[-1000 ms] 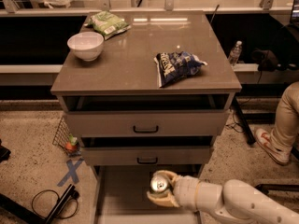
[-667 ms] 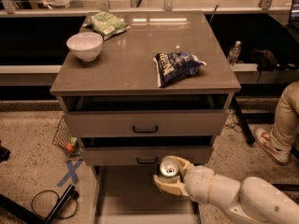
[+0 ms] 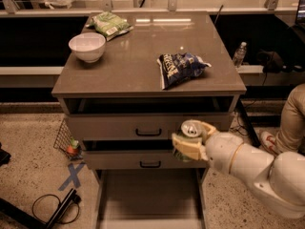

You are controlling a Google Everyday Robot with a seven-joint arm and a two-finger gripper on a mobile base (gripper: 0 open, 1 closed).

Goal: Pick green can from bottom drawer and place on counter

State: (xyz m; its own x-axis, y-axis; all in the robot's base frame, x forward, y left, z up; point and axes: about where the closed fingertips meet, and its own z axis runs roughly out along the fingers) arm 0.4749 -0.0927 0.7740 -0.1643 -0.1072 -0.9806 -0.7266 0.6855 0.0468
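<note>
My gripper (image 3: 193, 138) is clamped on the green can (image 3: 192, 128), fingers (image 3: 183, 148) wrapped around its sides. The can is in the air, in front of the two upper drawer fronts, right of their black handles. It's above the open bottom drawer (image 3: 150, 194) and below the counter (image 3: 138, 66) edge.

Visibility:
- Only the can's silver top and tab and a bit of its green body show. My fingers hide most of the body.
- My arm runs off to the lower right and the frame cuts it off.
- The bottom drawer's near edge is cut off at the bottom. The visible floor is bare.
- The gaps above the two upper drawers are dark, so I can't read the contents.

On the counter:
- white bowl (image 3: 87, 46) at far left
- green snack bag (image 3: 109, 24) just behind the bowl
- blue chip bag (image 3: 181, 67) right of centre, almost above the can
- the near left and middle of the slab are bare

Around the cabinet:
- clear water bottle (image 3: 239, 55) on the ledge to the right
- a person's leg (image 3: 291, 120) and shoe (image 3: 267, 142) at right, partly behind my arm
- blue tape cross (image 3: 72, 175) and a black cable (image 3: 52, 206) on the floor at left
- a small wire basket (image 3: 66, 140) against the cabinet's left side, contents unclear
</note>
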